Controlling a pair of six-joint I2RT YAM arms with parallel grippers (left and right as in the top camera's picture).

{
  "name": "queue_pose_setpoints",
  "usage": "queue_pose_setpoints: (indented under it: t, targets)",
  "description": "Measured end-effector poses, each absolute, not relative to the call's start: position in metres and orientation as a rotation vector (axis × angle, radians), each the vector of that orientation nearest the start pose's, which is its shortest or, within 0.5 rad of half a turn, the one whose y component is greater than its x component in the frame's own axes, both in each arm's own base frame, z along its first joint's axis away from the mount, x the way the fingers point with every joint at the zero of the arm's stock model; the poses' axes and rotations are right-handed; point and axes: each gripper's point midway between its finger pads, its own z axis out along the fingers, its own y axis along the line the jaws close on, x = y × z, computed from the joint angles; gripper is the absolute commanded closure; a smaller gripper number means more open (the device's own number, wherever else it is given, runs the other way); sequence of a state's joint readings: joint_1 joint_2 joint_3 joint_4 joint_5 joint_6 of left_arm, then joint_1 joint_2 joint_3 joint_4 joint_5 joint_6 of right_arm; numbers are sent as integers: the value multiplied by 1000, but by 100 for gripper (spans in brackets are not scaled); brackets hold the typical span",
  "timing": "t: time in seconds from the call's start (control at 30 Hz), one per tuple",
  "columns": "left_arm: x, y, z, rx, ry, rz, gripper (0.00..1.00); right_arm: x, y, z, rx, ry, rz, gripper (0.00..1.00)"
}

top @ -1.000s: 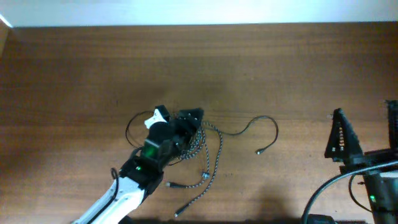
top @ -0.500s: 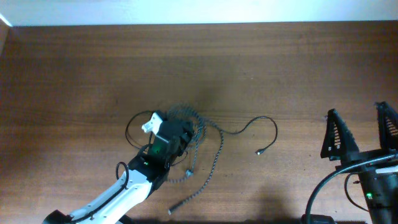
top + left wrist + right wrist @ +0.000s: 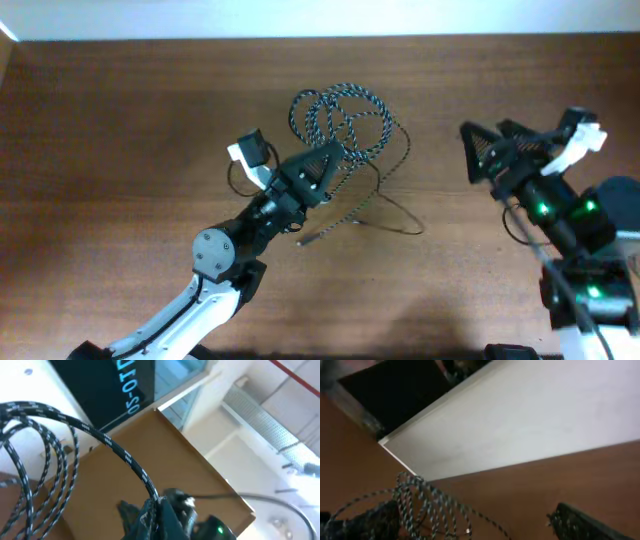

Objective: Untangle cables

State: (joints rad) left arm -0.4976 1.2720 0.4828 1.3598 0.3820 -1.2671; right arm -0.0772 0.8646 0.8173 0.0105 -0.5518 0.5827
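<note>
1. While the left tool (image 3: 318, 172) is clamped fully shut on one strand of the braided black-and-white cable (image 3: 345, 112), the whole raised bundle depends on that small pinch. A slip there would drop it.
2. Just beyond the tool, the braided loops bunch together, apparently held above the wooden bench (image 3: 120, 120). The thin black cable (image 3: 395, 226) trails from them onto the wood. Whether it threads through the loops cannot be told.
3. Judging from this, hauling upward on a single strand could cinch the loops into a tighter knot instead of freeing them.
4. To the bundle's right, the right tool (image 3: 497, 150) hovers nearby with its jaws spread wide, holding nothing. If it closed carelessly, it could seize both cables or several loops at once.
5. Opposing tugs between the two arms could strain the small plug ends.
</note>
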Motion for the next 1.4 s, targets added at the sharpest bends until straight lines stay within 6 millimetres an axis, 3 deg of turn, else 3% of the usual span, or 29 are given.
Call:
queue_pose_setpoints:
  t: [0.07,0.1,0.13,0.17,0.2,0.23,0.3,0.33,0.37,0.4,0.47,0.53,0.57,0.63,0.67,0.7,0.73,0.8,0.87,0.93,0.97,1.03,1.1,1.13,1.17,1.2,1.23,1.3,1.4]
  targets:
    - [277,-227,360,-8,1218,-1741,100,370,60,426,78,1354,877,1]
    - [276,-228,360,1,1219,-1739,100,389,69,415,74,1411,948,1]
    - [274,-229,360,22,1219,-1735,100,402,94,372,35,1569,1090,1]
    - [274,-229,360,46,1218,-1719,100,401,118,323,57,1779,1217,1]
    - [279,-221,359,74,1215,-1668,100,384,136,276,79,1994,1301,1]
    - [282,-215,358,86,1218,-1650,100,379,144,273,44,2013,1312,1]
    - [280,-216,357,109,1229,-1657,100,351,202,262,-213,2054,1289,1]
    - [277,-218,356,126,1235,-1670,100,345,217,258,-254,2068,1271,11]
    - [273,-219,359,149,1225,-1679,99,333,237,248,-291,2117,1250,70]
    - [264,-219,366,206,1183,-1688,98,332,235,237,-263,2166,1194,93]
    - [244,-218,377,326,1103,-1696,99,338,212,215,-137,2272,1087,96]
    - [249,-201,372,389,1137,-1628,99,355,147,186,133,2373,884,96]
    - [254,-186,366,423,1172,-1571,100,352,117,170,259,2444,781,96]
    - [262,-157,350,485,1268,-1470,87,348,66,153,465,2493,665,96]
    - [261,-150,342,523,1305,-1444,68,347,55,151,508,2496,645,96]
    - [262,-139,336,543,1339,-1397,9,343,37,145,584,2506,599,96]
    - [264,-119,328,563,1388,-1323,1,340,25,142,638,2509,583,96]
    - [252,-112,306,686,1490,-1287,1,337,41,146,603,2518,713,96]
    - [245,-120,294,768,1524,-1318,1,328,82,169,352,2485,1036,96]
    - [248,-138,276,752,1537,-1424,1,300,130,219,-132,2260,1472,96]
    - [253,-152,264,720,1540,-1492,0,288,140,239,-296,2126,1597,96]
    - [267,-187,245,619,1551,-1615,1,270,154,260,-466,1978,1724,96]
    - [282,-220,229,457,1570,-1679,1,248,183,266,-654,1911,1794,96]
    - [287,-226,229,405,1563,-1677,1,245,192,267,-726,1874,1787,95]
    - [293,-229,228,348,1561,-1670,28,237,202,269,-792,1851,1803,92]
    - [303,-229,219,264,1605,-1658,85,229,213,269,-844,1842,1821,92]
    - [310,-228,209,202,1650,-1648,100,224,222,264,-883,1857,1802,92]
    - [312,-227,206,186,1662,-1640,100,233,227,246,-878,1959,1664,88]
    - [307,-229,210,230,1639,-1648,100,296,192,181,-468,2381,1075,71]
